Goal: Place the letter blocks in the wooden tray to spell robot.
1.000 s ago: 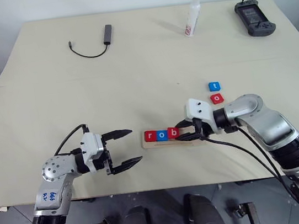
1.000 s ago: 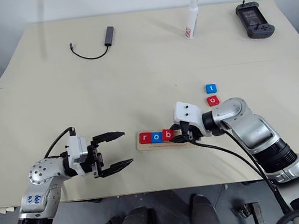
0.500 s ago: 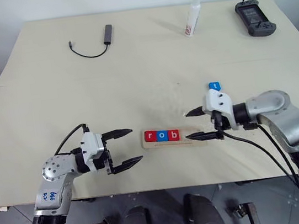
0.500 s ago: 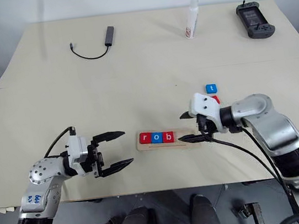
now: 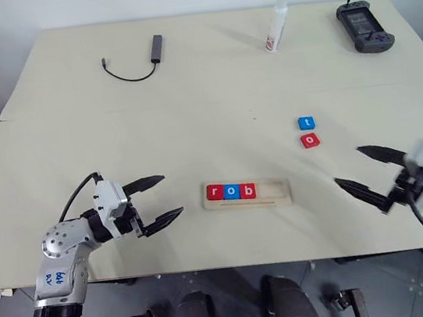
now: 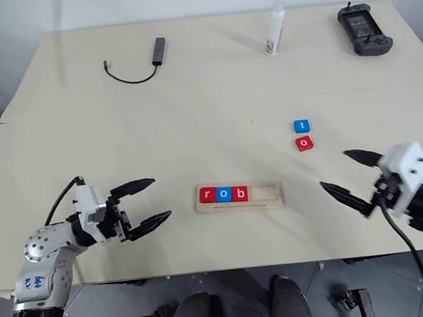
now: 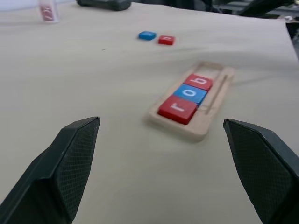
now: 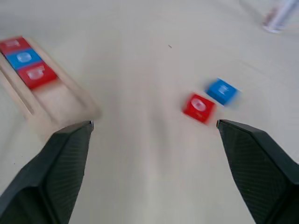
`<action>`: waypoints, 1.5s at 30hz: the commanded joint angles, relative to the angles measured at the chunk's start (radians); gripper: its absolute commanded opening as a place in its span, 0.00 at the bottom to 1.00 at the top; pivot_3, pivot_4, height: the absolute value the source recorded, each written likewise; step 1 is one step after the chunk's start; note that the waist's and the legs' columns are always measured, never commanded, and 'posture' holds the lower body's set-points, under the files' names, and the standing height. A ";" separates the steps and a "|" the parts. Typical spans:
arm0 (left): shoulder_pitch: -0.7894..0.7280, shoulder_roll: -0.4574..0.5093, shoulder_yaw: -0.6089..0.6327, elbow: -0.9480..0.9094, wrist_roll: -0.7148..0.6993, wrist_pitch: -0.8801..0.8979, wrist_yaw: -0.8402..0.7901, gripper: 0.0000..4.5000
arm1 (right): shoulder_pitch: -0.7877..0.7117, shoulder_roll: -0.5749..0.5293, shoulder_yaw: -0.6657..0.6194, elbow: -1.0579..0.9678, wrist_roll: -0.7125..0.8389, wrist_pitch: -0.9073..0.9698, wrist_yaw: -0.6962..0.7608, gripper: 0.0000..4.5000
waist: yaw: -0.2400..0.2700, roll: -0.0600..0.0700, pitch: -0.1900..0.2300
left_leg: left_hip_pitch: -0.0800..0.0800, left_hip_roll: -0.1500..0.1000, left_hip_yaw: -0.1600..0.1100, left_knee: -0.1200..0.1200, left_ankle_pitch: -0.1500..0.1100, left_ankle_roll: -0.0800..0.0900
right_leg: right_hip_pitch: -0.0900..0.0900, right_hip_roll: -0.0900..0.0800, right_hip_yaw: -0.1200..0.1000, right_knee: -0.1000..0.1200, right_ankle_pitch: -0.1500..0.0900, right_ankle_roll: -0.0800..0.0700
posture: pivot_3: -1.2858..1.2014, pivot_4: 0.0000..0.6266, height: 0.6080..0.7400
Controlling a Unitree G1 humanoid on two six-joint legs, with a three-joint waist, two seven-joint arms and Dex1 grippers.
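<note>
Progress: 3 of 5 blocks are in. The tray (image 5: 248, 197) lies near the table's front edge, about centre, long side running left-right. Inside, packed to its left end: red r (image 5: 215, 193), blue o (image 5: 231, 192), red b (image 5: 248, 191), touching each other in a row, reading "rob". The right part of the tray is bare wood, with room for 2 more as far as I can judge.

Left to do: the red o (image 5: 310, 140) and the blue t (image 5: 306, 122). Both sit on the table (image 5: 188, 106) beyond the tray and to its right, t just behind o, close together, well apart from the tray. Order needed: o next, right against b, then t last.

Grippers: both empty. Right gripper (image 5: 363, 172) is at the table's right front, fingers spread wide, nothing between them; in the right wrist view the red o and blue t lie ahead between its fingers, so it looks best placed for the next pick. Left gripper (image 5: 153, 201) is off to the tray's left, jaws also wide apart, holding nothing, pointed toward the tray.

Also on the table at the far side, not part of the job: cable adapter (image 5: 153, 47), small bottle (image 5: 277, 22), handheld controller (image 5: 364, 25).

Est. a bit past halfway.
</note>
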 commanded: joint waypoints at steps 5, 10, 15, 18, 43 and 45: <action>-0.035 -0.007 -0.002 0.006 -0.007 -0.007 -0.016 1.00 | 0.074 0.058 -0.059 0.045 -0.008 -0.143 -0.060 0.99 | -0.002 0.001 -0.001 | 0.001 0.000 0.001 0.000 0.000 0.000 | 0.000 0.000 0.001 0.001 0.000 0.000 | 0.52 0.24 1.00; -0.043 -0.012 0.003 0.001 -0.010 0.007 0.001 1.00 | 0.036 0.071 -0.039 0.034 0.020 -0.130 -0.123 0.99 | -0.002 0.001 -0.001 | 0.001 0.000 0.001 0.000 0.000 0.000 | 0.000 0.000 0.002 0.001 0.000 0.000 | 0.52 0.24 1.00; -0.053 -0.010 0.001 -0.009 -0.003 0.002 0.010 1.00 | -0.116 0.018 0.017 -0.009 0.106 0.085 -0.211 0.99 | -0.010 0.002 -0.001 | 0.002 0.001 0.001 0.000 0.000 0.000 | 0.000 0.000 0.002 0.002 0.000 0.000 | 0.52 0.24 1.00; -0.064 -0.010 -0.008 -0.019 -0.009 -0.003 -0.006 1.00 | -0.240 -0.078 0.090 -0.025 0.139 0.338 -0.281 0.99 | -0.011 0.002 -0.001 | 0.001 0.001 0.001 0.000 0.000 0.000 | -0.001 0.000 0.002 0.003 0.000 0.000 | 0.52 0.24 1.00; -0.040 -0.028 -0.033 -0.091 0.003 0.034 0.039 1.00 | -0.684 0.044 0.298 -0.090 0.063 1.036 -0.744 0.99 | -0.011 0.002 -0.001 | -0.003 0.000 0.001 0.000 0.000 0.000 | -0.004 0.000 0.000 0.001 0.000 -0.001 | 0.52 0.24 1.00; -0.030 -0.028 -0.034 -0.102 0.002 0.036 0.043 1.00 | -0.678 0.078 0.302 -0.100 0.046 1.045 -0.776 0.99 | -0.018 0.002 -0.001 | -0.003 0.001 0.000 -0.001 0.000 0.000 | -0.004 0.000 0.000 0.001 0.000 -0.001 | 0.52 0.24 1.00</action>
